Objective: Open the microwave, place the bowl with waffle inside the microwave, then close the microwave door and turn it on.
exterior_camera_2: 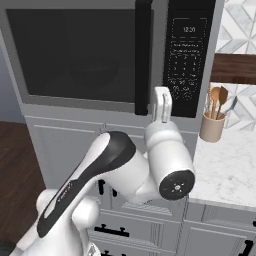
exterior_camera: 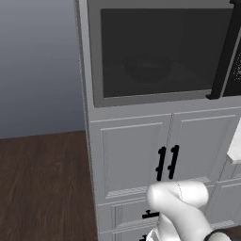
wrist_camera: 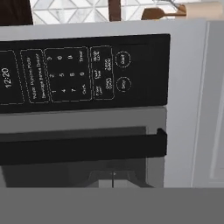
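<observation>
one microwave (exterior_camera_2: 100, 55), one bowl (exterior_camera: 147, 68), one utensil crock (exterior_camera_2: 212, 127), three utensils (exterior_camera_2: 220, 100).

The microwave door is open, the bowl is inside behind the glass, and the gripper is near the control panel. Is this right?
Not quite: the microwave door is closed, as the right base view shows. The bowl sits behind its glass, and the gripper is near the control panel.

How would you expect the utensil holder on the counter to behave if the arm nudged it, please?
The utensil holder is narrow and upright, with wooden spoons sticking well above its rim, so it is probably top-heavy and apt to tip. On the smooth marble counter it might slide first.
</observation>
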